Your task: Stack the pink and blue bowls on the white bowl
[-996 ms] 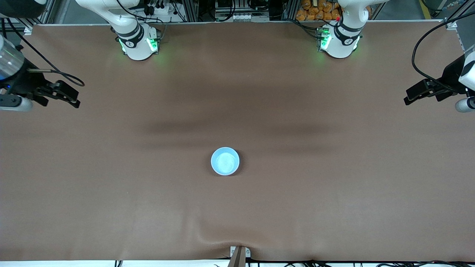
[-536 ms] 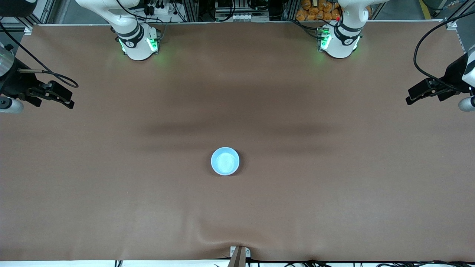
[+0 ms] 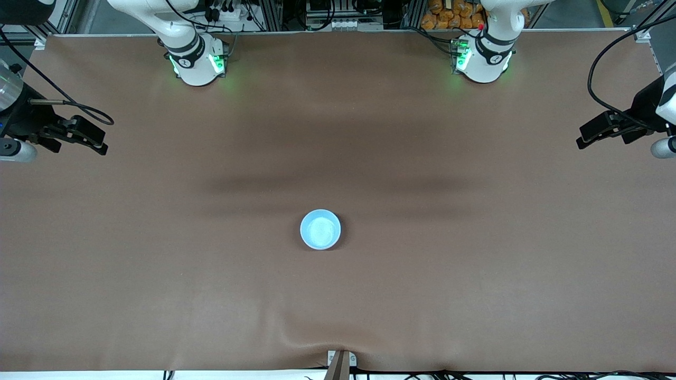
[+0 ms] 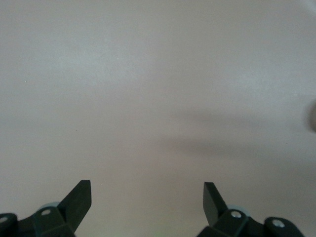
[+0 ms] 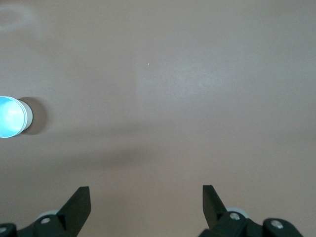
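I see the light blue round plastic bowl (image 3: 320, 229) mid-counter (image 3: 475, 274), a white wall under its rim. My left pincer (image 4: 147, 200) and right pincer (image 5: 146, 203) hang wide open, empty, over opposite counter ends.

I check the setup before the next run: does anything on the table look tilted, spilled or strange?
Nothing stands out. The light blue round plastic bowl sits upright and level on the brown table cover, which bulges slightly at the camera-side edge.

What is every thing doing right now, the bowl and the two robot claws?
blue bowl: upright on the brown table, mid-table, the top of a stack whose lower rims show in the right wrist view; untouched.
left gripper: open, empty, waiting over its end of the table.
right gripper: open, empty, over its end.
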Robot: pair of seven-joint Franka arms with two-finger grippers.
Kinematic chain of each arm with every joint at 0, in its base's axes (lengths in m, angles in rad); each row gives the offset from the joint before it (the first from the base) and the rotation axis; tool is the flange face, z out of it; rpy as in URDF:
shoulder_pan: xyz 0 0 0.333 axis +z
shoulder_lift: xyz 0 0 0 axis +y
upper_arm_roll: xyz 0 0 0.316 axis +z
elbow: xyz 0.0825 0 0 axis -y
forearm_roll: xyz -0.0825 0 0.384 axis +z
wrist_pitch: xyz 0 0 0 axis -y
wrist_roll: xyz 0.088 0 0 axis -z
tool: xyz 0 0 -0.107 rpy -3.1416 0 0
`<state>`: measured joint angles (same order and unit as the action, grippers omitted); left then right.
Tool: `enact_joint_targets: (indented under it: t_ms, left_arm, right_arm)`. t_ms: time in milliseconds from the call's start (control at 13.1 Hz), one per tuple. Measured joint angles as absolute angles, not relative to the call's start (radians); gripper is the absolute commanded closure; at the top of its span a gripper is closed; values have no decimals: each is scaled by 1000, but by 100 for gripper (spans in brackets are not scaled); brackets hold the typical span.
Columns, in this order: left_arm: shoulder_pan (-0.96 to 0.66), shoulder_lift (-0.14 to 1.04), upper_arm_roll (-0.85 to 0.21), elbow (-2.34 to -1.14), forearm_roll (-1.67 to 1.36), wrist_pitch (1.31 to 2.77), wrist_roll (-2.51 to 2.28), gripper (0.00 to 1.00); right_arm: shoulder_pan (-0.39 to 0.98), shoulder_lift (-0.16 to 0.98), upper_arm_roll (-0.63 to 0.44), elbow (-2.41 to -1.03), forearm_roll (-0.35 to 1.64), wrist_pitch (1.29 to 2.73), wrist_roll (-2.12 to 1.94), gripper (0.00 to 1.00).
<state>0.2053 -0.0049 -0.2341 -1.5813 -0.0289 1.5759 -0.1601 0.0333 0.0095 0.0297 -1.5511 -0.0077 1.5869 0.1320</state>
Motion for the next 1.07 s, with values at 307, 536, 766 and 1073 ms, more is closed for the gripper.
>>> enact_joint_targets:
  t_ms: [307, 536, 766, 1073]
  left_arm:
    - [207, -5, -232, -1581, -29, 1576, -160, 0]
    - [208, -5, -231, -1581, -29, 1573, -157, 0]
    - [207, -5, -236, -1585, -29, 1559, -146, 0]
    - [205, -24, -256, -1633, -29, 1554, -135, 0]
  right_arm:
    - [33, 9, 29, -1548, -8, 1587, 132, 0]
    - [34, 9, 29, -1545, -8, 1587, 132, 0]
    - [35, 9, 30, -1544, -8, 1587, 132, 0]
    - [36, 10, 30, -1543, -8, 1585, 132, 0]
